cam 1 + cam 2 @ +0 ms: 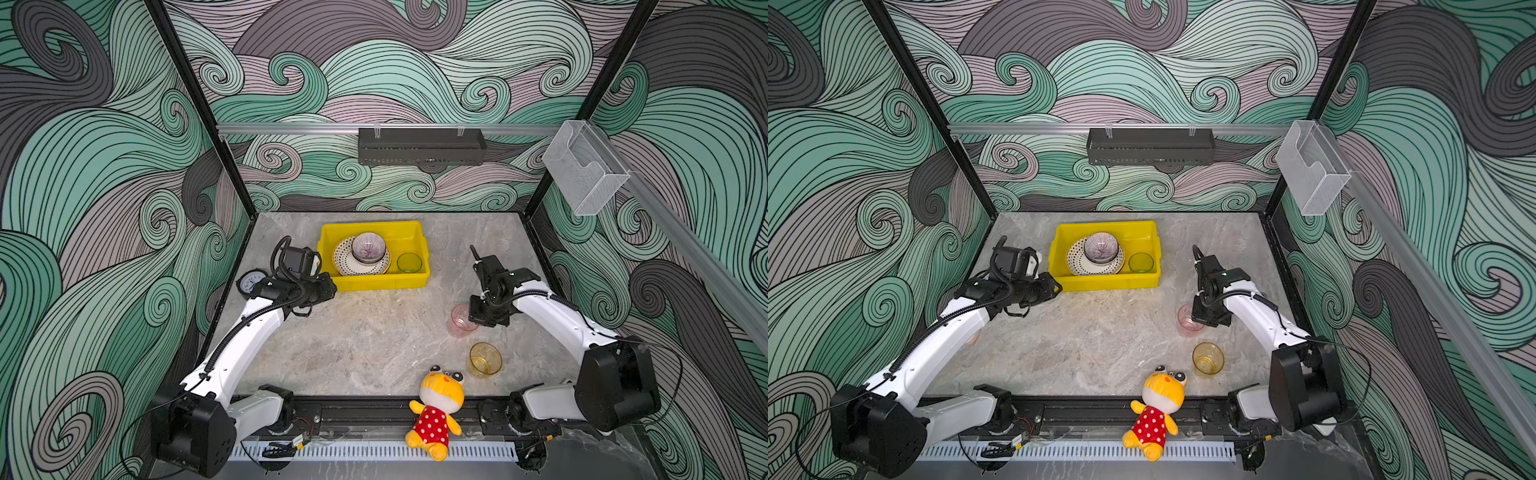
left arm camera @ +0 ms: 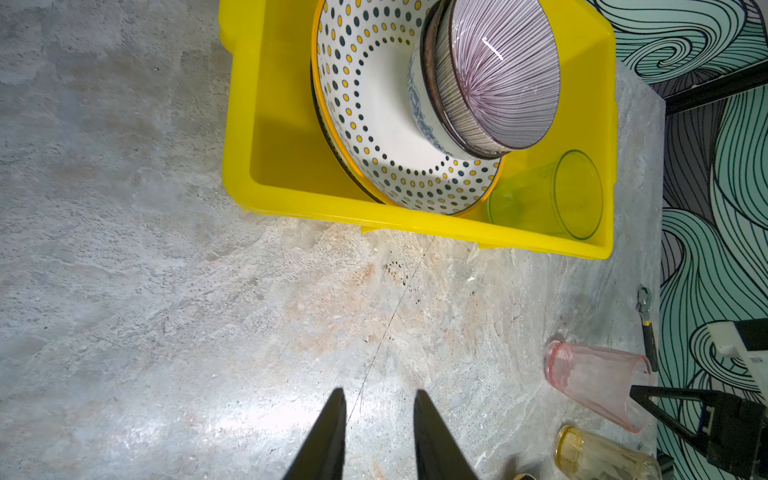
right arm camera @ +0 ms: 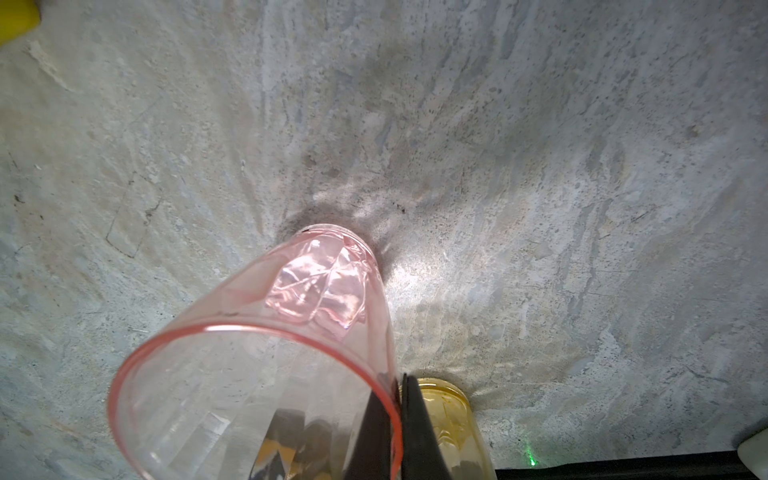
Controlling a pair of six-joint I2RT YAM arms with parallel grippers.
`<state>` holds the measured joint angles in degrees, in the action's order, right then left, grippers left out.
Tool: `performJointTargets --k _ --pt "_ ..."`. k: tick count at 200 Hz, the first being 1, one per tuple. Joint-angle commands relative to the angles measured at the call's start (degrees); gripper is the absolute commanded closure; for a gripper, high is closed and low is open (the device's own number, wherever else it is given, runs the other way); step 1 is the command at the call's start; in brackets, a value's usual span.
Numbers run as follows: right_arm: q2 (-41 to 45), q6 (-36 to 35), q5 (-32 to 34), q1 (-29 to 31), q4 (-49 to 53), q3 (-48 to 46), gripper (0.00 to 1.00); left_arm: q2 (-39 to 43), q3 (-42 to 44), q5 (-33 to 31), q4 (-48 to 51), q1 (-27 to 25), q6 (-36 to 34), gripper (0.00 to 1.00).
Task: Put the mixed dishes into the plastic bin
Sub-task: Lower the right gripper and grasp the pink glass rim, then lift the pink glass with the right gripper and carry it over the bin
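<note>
The yellow plastic bin [image 1: 374,284] [image 2: 266,178] holds a dotted plate [image 1: 343,264] [image 2: 374,124]. On the plate a lilac striped bowl [image 1: 368,247] [image 2: 498,75] is nested in a blue floral bowl [image 2: 417,104]. A green cup [image 1: 409,262] [image 2: 548,195] stands in the bin's front right corner. To the right on the table, my right gripper [image 3: 398,380] [image 1: 476,320] is shut on the rim of the pink cup [image 1: 459,322] [image 3: 257,353], one finger inside and one outside. The amber cup [image 1: 485,359] [image 3: 449,411] stands just beside it. My left gripper [image 2: 380,392] is open and empty over bare table in front of the bin.
A yellow plush toy [image 1: 436,411] lies over the table's front edge. A round black clock [image 1: 251,282] sits behind the left arm. A dark grey tray [image 1: 422,147] hangs on the back wall and a clear box [image 1: 584,166] on the right wall.
</note>
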<state>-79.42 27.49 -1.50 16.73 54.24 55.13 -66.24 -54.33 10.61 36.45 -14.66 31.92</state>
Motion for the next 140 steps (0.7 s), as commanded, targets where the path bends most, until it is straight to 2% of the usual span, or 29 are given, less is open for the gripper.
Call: performJointTargets --k 1,65,140 --pt "0.9 0.5 -0.6 -0.3 0.3 1.1 1.0 0.1 -2.5 0.2 1.6 0.4 -0.9 0.68" --pt "1.3 0.5 -1.9 -0.1 0.3 4.7 1.0 0.9 -2.5 -0.4 2.0 0.4 -1.3 0.68" --pt "-0.4 -0.4 -0.9 1.2 2.5 13.2 1.0 2.2 -2.2 -2.0 1.6 0.4 -1.9 0.68"
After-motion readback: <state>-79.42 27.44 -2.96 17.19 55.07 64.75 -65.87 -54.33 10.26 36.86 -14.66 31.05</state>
